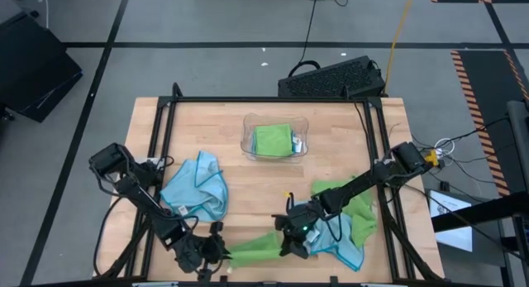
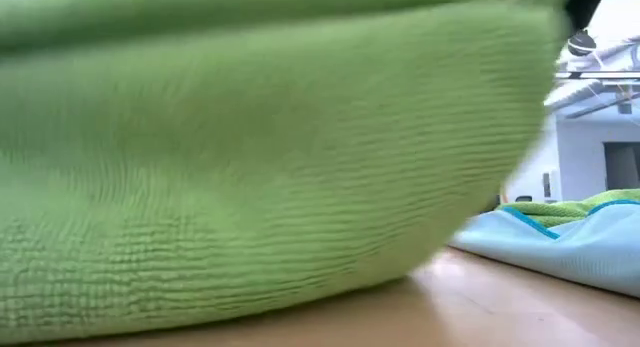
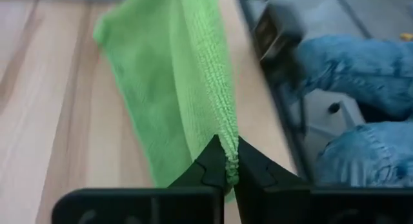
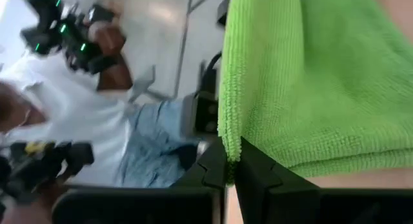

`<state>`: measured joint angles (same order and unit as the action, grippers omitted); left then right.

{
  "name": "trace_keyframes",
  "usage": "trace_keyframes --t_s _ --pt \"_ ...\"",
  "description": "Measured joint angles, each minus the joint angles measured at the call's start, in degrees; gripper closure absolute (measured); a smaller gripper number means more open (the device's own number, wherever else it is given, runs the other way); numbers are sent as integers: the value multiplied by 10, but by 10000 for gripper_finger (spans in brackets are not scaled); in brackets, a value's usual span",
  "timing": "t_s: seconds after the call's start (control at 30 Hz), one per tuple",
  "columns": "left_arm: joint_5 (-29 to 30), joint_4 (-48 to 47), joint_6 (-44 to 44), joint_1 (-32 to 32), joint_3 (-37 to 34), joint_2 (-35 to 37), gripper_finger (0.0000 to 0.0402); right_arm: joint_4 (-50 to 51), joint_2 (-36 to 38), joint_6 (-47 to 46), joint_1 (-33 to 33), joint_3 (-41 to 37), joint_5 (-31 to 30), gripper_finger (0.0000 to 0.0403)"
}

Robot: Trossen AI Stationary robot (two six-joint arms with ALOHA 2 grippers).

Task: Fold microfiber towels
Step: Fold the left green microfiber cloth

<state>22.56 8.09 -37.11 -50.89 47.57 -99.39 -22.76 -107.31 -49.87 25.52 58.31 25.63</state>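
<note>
A lime green microfiber towel point(image 1: 252, 247) stretches along the table's near edge between my two grippers and fills the low view point(image 2: 260, 157). My left gripper point(image 1: 216, 251) is shut on its left end and my right gripper point(image 1: 289, 236) on its right end. A light blue towel point(image 1: 197, 188) lies crumpled at the left. Green and blue towels point(image 1: 351, 221) lie heaped under my right arm. One folded green towel point(image 1: 273, 140) rests in the clear tray point(image 1: 248, 146). My left gripper pinches a bunched edge point(image 3: 227, 161) at the green towel's left end between its two fingers, slanting down. The cloth runs away from the fingers in a narrow fold and hangs above the wood farther off. My right gripper pinches a corner point(image 4: 227, 146) at the towel's right end between its two fingers, slanting down. The edge looks doubled there. The cloth spreads out from the fingers, its lower part near the tabletop.
A black frame point(image 1: 165, 130) borders the table's left, far and right sides. A black case point(image 1: 331, 78) sits beyond the far edge. A person in jeans point(image 3: 361, 69) sits close beyond the near edge. Bare wood point(image 1: 248, 204) lies at the table's middle.
</note>
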Motion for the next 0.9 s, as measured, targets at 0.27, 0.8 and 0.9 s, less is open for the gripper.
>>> trace_keyframes --t_s 0.27,0.8,0.9 --pt "5 -68 -73 3 -1 0 395 72 0 -5 -26 0 -63 390" --pt "27 -73 -84 -30 -2 0 387 7 6 197 -9 -2 -148 248" --pt "40 -72 -85 -34 -2 0 388 4 6 272 16 -2 -216 200"
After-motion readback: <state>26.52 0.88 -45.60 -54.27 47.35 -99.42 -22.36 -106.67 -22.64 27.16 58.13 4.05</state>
